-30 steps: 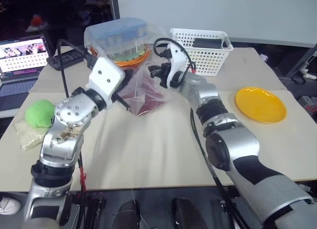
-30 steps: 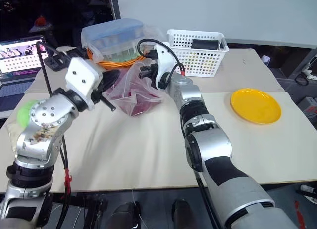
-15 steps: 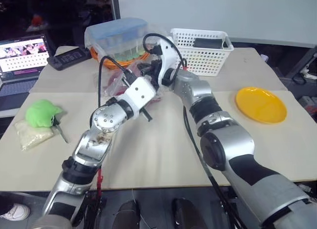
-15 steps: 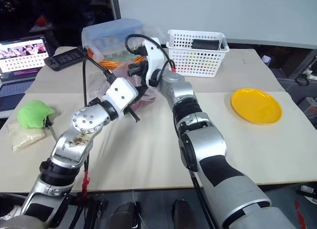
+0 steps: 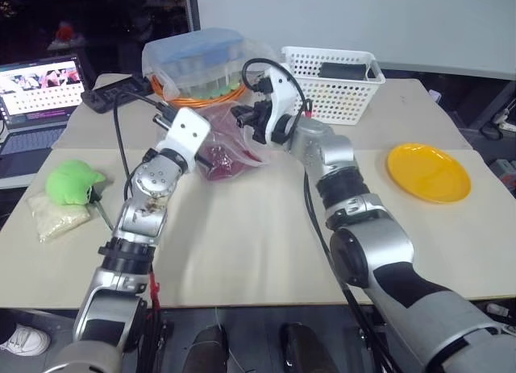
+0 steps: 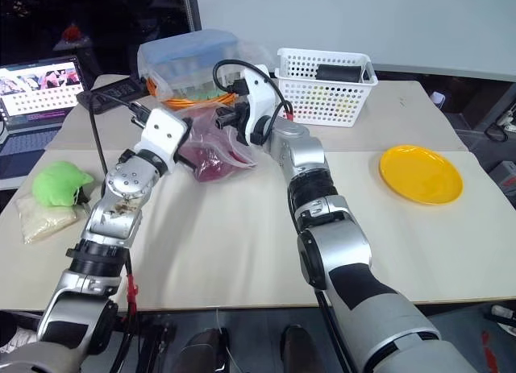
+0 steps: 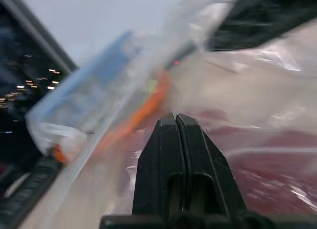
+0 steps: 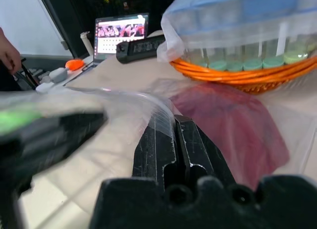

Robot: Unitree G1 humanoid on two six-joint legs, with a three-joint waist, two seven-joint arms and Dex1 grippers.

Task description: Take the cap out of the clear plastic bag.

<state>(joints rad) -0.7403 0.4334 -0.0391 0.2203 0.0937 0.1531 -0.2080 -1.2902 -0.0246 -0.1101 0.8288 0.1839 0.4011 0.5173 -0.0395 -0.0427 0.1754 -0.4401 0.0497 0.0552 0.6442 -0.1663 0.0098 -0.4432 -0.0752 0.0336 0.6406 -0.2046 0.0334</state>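
Here, going from the left, a laptop (image 5: 39, 84) glows at the bench's (image 5: 242, 244) far corner, with a green soft lump (image 5: 71, 182) beside a pale packet (image 5: 55, 216) nearer the edge. The left tool (image 7: 176, 121) has its black fingers pressed together, its tip at the clear plastic bag (image 5: 234, 143) from the left, holding nothing I can make out. The maroon cap (image 5: 219, 157) lies inside the bag, just ahead of that tip. The right tool (image 8: 174, 121) is closed on the bag's upper edge, with the cap below and beyond it. Behind stands a draped blue box (image 5: 197, 55) on a coil of orange cable (image 5: 211, 97), then a white basket (image 5: 334, 81), then a yellow plate (image 5: 428, 171).
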